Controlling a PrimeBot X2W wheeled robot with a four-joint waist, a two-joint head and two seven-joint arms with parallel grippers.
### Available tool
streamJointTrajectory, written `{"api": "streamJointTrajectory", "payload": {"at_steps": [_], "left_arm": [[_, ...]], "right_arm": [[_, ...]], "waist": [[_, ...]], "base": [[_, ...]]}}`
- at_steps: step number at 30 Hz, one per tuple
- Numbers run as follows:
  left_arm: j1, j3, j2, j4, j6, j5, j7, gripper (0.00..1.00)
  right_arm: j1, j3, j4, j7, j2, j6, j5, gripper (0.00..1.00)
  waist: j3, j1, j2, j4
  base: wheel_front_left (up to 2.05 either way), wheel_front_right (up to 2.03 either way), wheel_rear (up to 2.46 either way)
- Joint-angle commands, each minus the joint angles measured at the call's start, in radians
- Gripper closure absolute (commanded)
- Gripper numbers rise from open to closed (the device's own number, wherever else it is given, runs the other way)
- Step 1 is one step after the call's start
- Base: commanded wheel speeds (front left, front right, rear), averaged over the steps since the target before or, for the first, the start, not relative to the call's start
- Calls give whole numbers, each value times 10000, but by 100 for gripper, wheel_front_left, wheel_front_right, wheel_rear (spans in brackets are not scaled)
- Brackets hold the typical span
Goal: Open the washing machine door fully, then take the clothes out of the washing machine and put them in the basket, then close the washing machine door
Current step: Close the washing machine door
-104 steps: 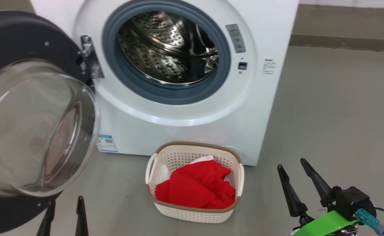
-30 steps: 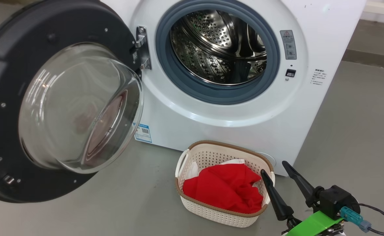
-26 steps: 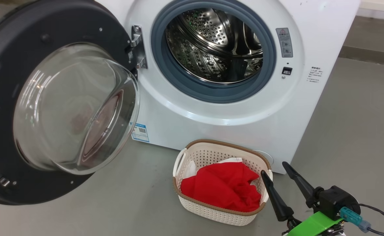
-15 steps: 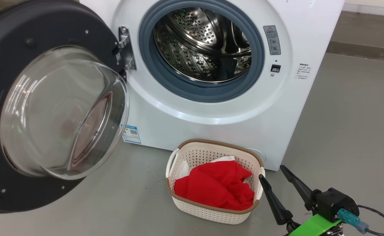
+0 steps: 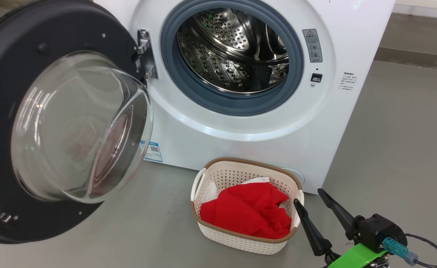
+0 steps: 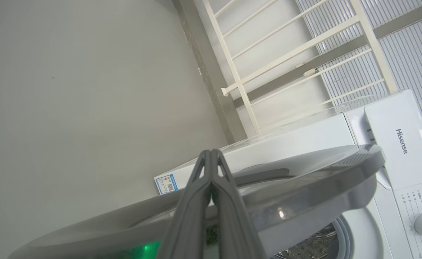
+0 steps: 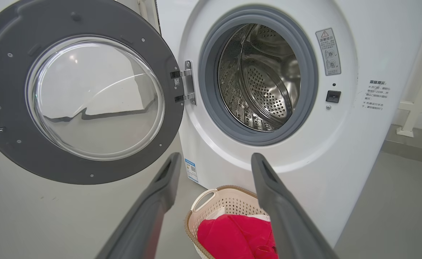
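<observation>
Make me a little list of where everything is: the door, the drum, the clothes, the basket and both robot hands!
washing machine door: wide open, swung left
drum: no clothes seen inside
clothes: red, piled in the basket
basket: on the floor, in front of the washing machine
left gripper: shut, by the door's edge
right gripper: open, holding nothing, beside the basket

The clothes (image 5: 246,214) lie in the basket (image 5: 237,242) before the washing machine (image 5: 248,145), right of its door (image 5: 2,67).

Smooth grey floor (image 5: 397,141), white rail frame (image 6: 241,85), and ribbed panels (image 6: 416,61), perhaps blinds, behind.
</observation>
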Motion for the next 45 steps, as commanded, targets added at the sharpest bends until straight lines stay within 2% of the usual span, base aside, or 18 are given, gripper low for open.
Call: {"api": "streamJointTrajectory", "payload": {"at_steps": [1, 8, 14, 21, 27, 32, 38, 45], "left_arm": [[393, -114, 85, -343, -186, 13, 218, 100], [1021, 277, -516, -1161, -426, -587, 442, 100], [1432, 656, -1008, -1975, -397, -1097, 598, 100], [2145, 861, -1783, -3762, -173, -1630, 1301, 100], [3045, 890, -2695, -5935, 282, -1914, 1794, 100], [3700, 911, -3253, -7678, 928, -2434, 2153, 100], [4574, 279, -3419, -9307, 1714, -3181, 2267, 100], [5650, -1158, -3427, -10629, 2431, -4573, 1488, 100]], "right_arm": [[-197, 131, -209, -65, -16, 65, 77, 0], [-144, -10, -126, -65, 93, 65, 107, 0], [-122, -47, -87, -65, 127, 65, 97, 0], [-102, -102, -61, -65, 140, 65, 95, 0], [-88, -131, -58, -65, 187, 65, 87, 0], [-99, -203, -49, -65, 212, 65, 75, 0], [-119, -227, 36, -65, 228, 65, 76, 0], [-187, -234, 70, -65, 266, 65, 81, 0]], "waist": [[17, 0, 0, 72], [-16, 0, 0, 173], [-43, 0, 0, 190], [-41, 0, 0, 141], [14, 0, 0, 40], [72, 0, 0, -70], [141, 0, 0, -191], [205, 0, 0, -410]], "base": [[0, 0, 0], [0, 0, 0], [0, 0, 0], [0, 0, 0], [0, 0, 0], [0, 0, 0], [0, 0, 0], [0, 0, 0]]}}
